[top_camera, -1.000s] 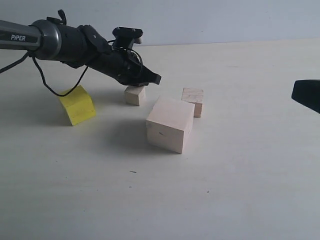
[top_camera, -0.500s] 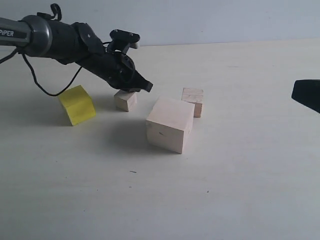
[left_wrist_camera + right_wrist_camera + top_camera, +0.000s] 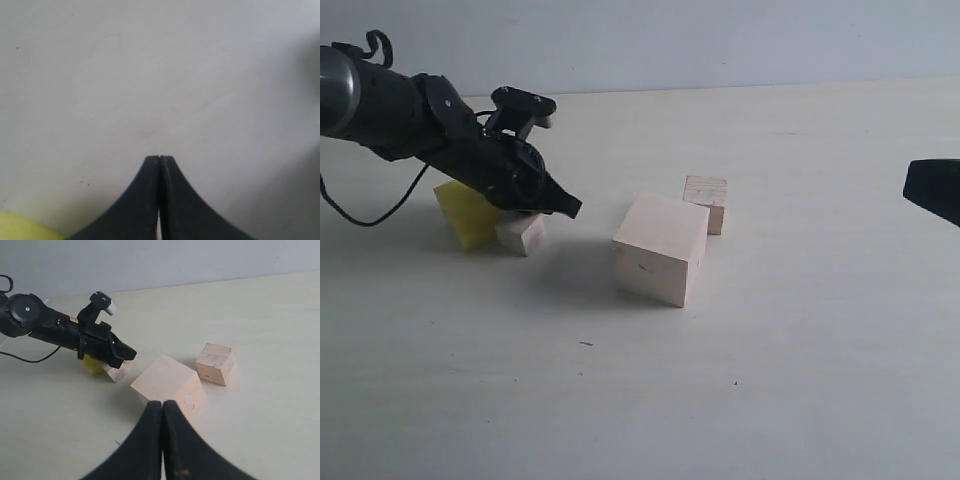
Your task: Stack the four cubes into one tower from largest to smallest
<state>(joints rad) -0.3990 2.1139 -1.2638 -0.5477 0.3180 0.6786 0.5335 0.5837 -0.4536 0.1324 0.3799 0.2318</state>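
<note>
Yellow cube [image 3: 463,224] half hidden behind left arm [image 3: 440,140] (right hand [image 3: 923,186] cropped).

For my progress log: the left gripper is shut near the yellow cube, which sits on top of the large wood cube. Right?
No. The exterior view shows the yellow cube on the table, apart from the large wood cube. The left gripper is indeed shut near it.

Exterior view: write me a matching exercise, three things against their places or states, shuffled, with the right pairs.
Things:
1. large pale wood cube
2. bright yellow cube
3. black left pincer

Places or states:
a. shut, just above a small pale wood cube
b. partly hidden by the left arm
c. near the middle, with a second small pale wood cube just behind it

Pairs: 1-c, 2-b, 3-a
</note>
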